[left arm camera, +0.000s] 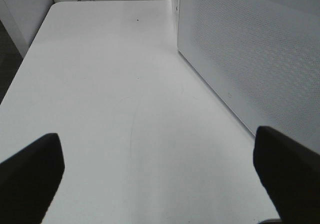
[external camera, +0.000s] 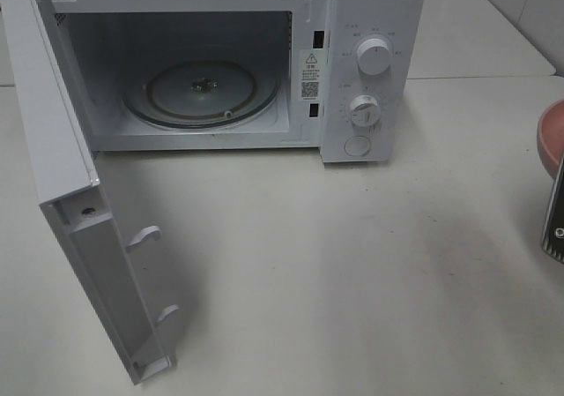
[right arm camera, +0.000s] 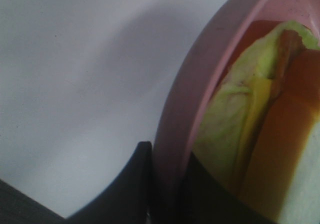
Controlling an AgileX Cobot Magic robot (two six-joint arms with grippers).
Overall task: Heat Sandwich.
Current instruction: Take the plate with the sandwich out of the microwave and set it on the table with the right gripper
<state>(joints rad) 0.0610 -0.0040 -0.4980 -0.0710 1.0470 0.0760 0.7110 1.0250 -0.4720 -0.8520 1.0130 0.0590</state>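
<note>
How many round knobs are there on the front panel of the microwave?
2, both on the microwave's right-hand panel: the upper knob near the top, the lower knob beneath it. A flat round button sits under them, not counted.

Lab bench: microwave, white table

Microwave: showing white all over, with a perforated dot pattern on its side panel.
Turntable: looking clear, glassy grey inside the microwave.
Bench: appearing off-white.
Plate: showing pink.
Sandwich: displaying pale green lettuce, yellow and orange-brown layers.
Right claw: appearing black.
Left claw: appearing black.
</note>
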